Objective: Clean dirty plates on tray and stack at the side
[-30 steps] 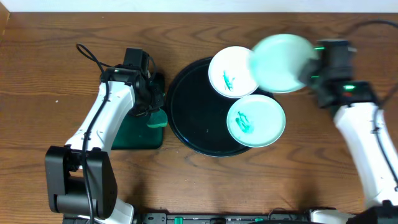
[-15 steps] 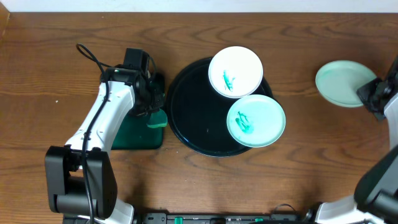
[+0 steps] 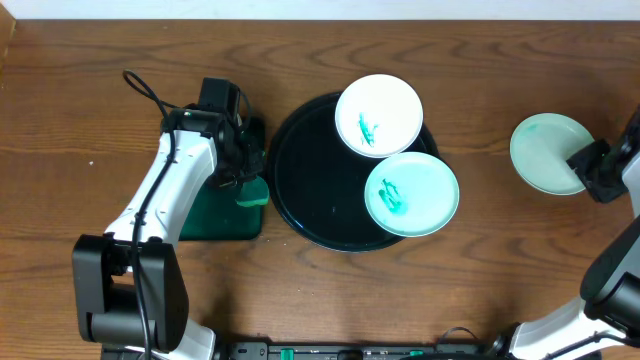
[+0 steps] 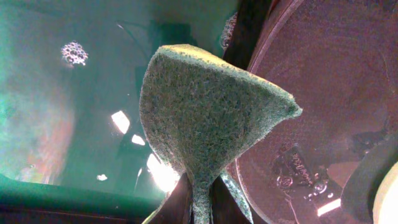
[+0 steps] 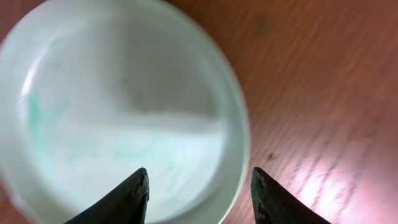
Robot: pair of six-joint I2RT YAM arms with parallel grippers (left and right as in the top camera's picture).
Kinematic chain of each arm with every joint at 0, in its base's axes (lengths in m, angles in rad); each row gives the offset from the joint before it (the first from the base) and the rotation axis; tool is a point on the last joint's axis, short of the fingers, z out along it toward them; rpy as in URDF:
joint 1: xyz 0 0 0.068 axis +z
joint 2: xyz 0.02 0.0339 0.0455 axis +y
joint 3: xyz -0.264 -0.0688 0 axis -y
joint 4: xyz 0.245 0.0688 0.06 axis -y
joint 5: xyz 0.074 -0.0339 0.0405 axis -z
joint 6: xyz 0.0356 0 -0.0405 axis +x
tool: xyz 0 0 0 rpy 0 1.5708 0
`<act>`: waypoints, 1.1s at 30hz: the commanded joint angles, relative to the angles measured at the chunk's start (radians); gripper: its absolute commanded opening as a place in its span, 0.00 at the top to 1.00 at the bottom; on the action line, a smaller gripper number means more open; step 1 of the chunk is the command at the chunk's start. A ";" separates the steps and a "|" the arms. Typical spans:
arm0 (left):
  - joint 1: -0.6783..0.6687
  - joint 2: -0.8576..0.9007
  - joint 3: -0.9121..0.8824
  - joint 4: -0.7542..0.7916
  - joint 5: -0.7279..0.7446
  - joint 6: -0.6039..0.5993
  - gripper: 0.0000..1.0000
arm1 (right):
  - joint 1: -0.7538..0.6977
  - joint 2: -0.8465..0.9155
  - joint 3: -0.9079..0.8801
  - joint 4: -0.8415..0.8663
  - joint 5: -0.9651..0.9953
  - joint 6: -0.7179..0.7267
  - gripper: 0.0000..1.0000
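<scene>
The black tray (image 3: 310, 190) holds a white plate (image 3: 379, 115) at its far rim and a mint plate (image 3: 412, 194) at its right, both smeared with green paint. Another mint plate (image 3: 545, 152) lies on the bare wood at the far right. My right gripper (image 3: 590, 170) stands open at this plate's right edge. In the right wrist view the plate (image 5: 118, 106) looks nearly clean, and the right gripper (image 5: 199, 174) straddles its rim without gripping it. My left gripper (image 4: 199, 205) is shut on a green sponge (image 4: 205, 112), left of the black tray.
A small rectangular dark green tray (image 3: 215, 215) lies under the left gripper (image 3: 248, 180), close against the black tray's left rim. A black cable (image 3: 150, 90) trails over the wood behind the left arm. The table's right edge is near the set-down plate.
The right arm carried the mint plate from above the tray's far right to the wood at the right. Its jaws have opened off it. The left arm has not moved.
</scene>
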 commanded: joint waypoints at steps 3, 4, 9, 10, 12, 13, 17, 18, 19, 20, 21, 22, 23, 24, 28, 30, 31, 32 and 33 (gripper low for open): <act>0.004 -0.002 0.000 -0.001 -0.009 0.013 0.93 | 0.068 -0.190 0.017 -0.034 -0.264 -0.197 0.46; 0.004 -0.002 0.000 0.002 -0.009 0.013 0.93 | 0.091 -0.219 0.017 -0.053 -0.269 -0.226 0.46; 0.004 -0.002 0.000 0.002 -0.009 0.013 0.93 | 0.222 -0.312 0.017 -0.232 -0.262 -0.296 0.43; 0.004 -0.002 0.000 0.002 -0.009 0.013 0.93 | 0.252 -0.313 0.016 -0.272 -0.261 -0.296 0.43; 0.004 -0.002 0.000 0.002 -0.009 0.013 0.93 | 0.304 -0.309 0.011 -0.330 -0.256 -0.291 0.43; 0.004 -0.002 0.000 0.002 -0.009 0.013 0.93 | 0.339 -0.306 0.003 -0.358 -0.234 -0.264 0.43; 0.004 -0.002 0.000 0.002 -0.009 0.013 0.93 | 0.425 -0.303 -0.031 -0.397 -0.135 -0.140 0.44; 0.004 -0.002 0.000 0.002 -0.009 0.013 0.93 | 0.447 -0.303 -0.040 -0.399 -0.117 -0.108 0.46; 0.004 -0.002 0.000 0.002 -0.009 0.013 0.93 | 0.465 -0.303 -0.050 -0.397 -0.111 -0.091 0.48; 0.004 -0.002 0.000 0.002 -0.009 0.013 0.93 | 0.483 -0.303 -0.061 -0.391 -0.111 -0.078 0.51; 0.004 -0.002 0.000 0.002 -0.009 0.015 0.93 | 0.499 -0.303 -0.073 -0.385 -0.111 -0.069 0.52; 0.004 -0.002 0.000 0.003 -0.009 0.017 0.93 | 0.517 -0.302 -0.088 -0.375 -0.109 -0.058 0.52; 0.004 -0.002 0.000 0.003 -0.009 0.017 0.93 | 0.532 -0.301 -0.103 -0.367 -0.105 -0.046 0.52; 0.004 -0.002 0.000 0.003 -0.009 0.017 0.93 | 0.549 -0.301 -0.123 -0.354 -0.095 -0.028 0.52; 0.004 -0.002 0.000 0.003 -0.009 0.017 0.93 | 0.594 -0.301 -0.216 -0.286 -0.071 0.049 0.51; 0.004 -0.002 0.000 0.003 -0.009 0.018 0.93 | 0.608 -0.301 -0.269 -0.238 -0.071 0.079 0.52; 0.004 -0.002 0.000 0.003 -0.009 0.019 0.93 | 0.613 -0.301 -0.286 -0.219 -0.071 0.088 0.53; 0.004 -0.002 0.000 0.003 -0.009 0.023 0.92 | 0.617 -0.301 -0.304 -0.201 -0.071 0.100 0.53; 0.004 -0.002 0.000 0.003 -0.009 0.025 0.93 | 0.621 -0.301 -0.318 -0.186 -0.071 0.107 0.54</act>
